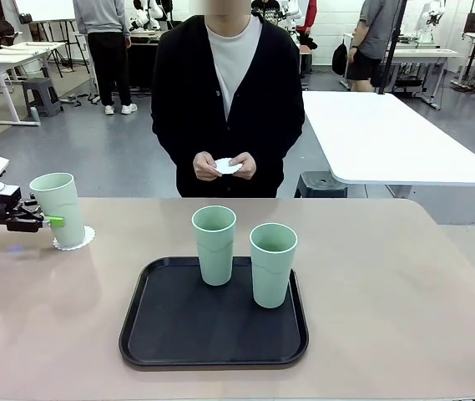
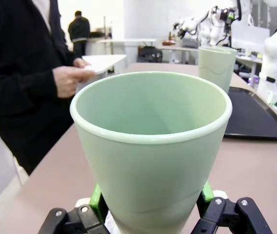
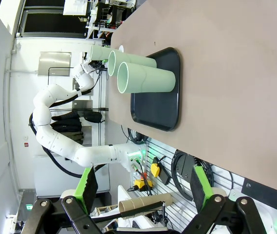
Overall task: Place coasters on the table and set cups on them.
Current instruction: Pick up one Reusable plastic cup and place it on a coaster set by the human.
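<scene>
Across the beige tabletop [image 1: 387, 276] we count one cup [image 1: 58, 209] set on its coaster [image 1: 85, 238] at the left with our left claw [image 1: 53, 221] clamped round it, our right claw [image 3: 144, 187] wide and empty, while two cups [image 1: 214, 245] wait on the black tray [image 1: 162, 334] and the person [image 1: 229, 92] holds spare coasters [image 1: 228, 166] not yet laid.

A plain pale mint-green cup [image 1: 57, 209] stands on a white, lacy-edged coaster [image 1: 83, 241] at the left edge of the beige-tan table [image 1: 387, 292], and two matching mint-green cups [image 1: 214, 244] [image 1: 272, 263] stand on a black tray [image 1: 170, 334]. The left gripper [image 1: 58, 221] and right gripper [image 3: 145, 190] are black with bright green pads. At the far edge, a person in a black cardigan [image 1: 179, 100] over a white top [image 1: 230, 50] holds a second white coaster [image 1: 228, 166].
</scene>
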Controlling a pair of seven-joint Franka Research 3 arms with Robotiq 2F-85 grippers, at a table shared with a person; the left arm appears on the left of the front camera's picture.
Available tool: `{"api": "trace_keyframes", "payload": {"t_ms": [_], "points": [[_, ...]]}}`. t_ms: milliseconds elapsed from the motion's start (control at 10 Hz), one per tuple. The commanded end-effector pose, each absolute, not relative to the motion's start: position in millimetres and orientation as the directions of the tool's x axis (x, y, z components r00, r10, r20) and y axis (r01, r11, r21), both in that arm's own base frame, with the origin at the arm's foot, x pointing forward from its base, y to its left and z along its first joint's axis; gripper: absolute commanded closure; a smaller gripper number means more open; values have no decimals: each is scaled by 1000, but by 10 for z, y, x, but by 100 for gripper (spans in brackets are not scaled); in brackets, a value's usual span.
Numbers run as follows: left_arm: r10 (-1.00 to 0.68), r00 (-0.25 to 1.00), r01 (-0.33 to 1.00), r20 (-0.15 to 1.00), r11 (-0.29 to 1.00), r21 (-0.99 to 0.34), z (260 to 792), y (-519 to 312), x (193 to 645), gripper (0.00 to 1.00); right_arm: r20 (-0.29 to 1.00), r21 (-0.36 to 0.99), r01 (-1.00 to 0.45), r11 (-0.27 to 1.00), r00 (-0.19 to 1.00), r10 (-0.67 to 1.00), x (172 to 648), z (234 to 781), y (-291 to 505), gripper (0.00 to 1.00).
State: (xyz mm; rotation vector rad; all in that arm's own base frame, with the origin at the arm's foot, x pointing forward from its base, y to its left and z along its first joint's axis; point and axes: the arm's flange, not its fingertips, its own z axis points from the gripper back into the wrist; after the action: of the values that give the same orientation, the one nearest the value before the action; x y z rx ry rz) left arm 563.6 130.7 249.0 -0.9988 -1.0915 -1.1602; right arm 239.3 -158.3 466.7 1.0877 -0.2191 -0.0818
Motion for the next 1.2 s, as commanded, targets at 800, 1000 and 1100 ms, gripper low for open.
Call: {"api": "trace_keyframes", "payload": {"t_ms": [800,1000,1100], "points": [[-207,57,995,977,95,-38,2400,1358,5701,0,138,888,-46,458,976,-169,2395,4668,-1585,0],[-215,70,994,974,93,-51,2393,1368,5699,0,138,888,-46,458,976,-169,2395,4668,-1585,0],[-227,78,994,971,88,-60,2401,1371,5695,0,138,888,-46,458,976,-169,2395,4668,-1585,0]]}}
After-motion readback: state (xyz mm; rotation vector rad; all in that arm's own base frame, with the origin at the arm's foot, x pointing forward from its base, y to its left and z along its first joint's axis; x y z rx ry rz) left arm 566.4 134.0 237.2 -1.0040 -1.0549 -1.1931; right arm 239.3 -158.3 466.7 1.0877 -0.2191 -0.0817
